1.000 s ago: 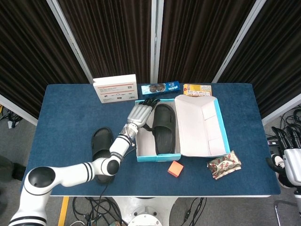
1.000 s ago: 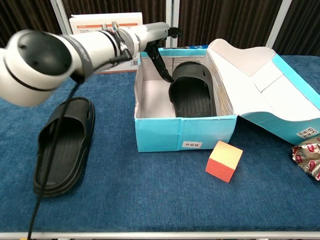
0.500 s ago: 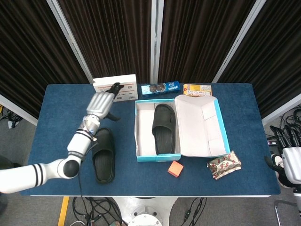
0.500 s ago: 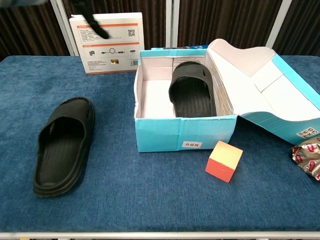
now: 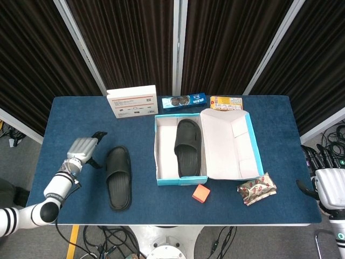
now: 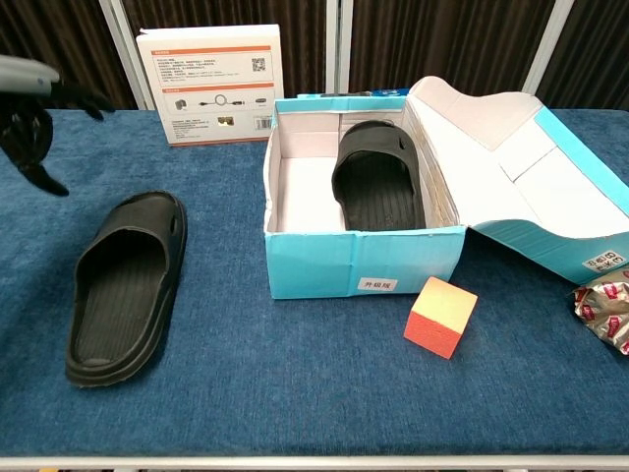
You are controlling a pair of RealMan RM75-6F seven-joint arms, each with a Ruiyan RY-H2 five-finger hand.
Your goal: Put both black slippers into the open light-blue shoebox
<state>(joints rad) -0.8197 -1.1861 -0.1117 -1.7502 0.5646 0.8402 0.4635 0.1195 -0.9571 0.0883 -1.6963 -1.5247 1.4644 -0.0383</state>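
1 slipper (image 5: 187,147) lies in the shoebox (image 5: 160,178); the left hand (image 5: 82,150), fingers apart and empty, could nudge the second slipper (image 5: 118,176) away when reaching; right hand (image 5: 326,181) seems idle, state unclear

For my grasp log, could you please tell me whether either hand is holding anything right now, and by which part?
Nothing is held. The left hand hovers empty beside the black slipper on the table, apart from it. The right hand sits off the table's right edge, also empty.
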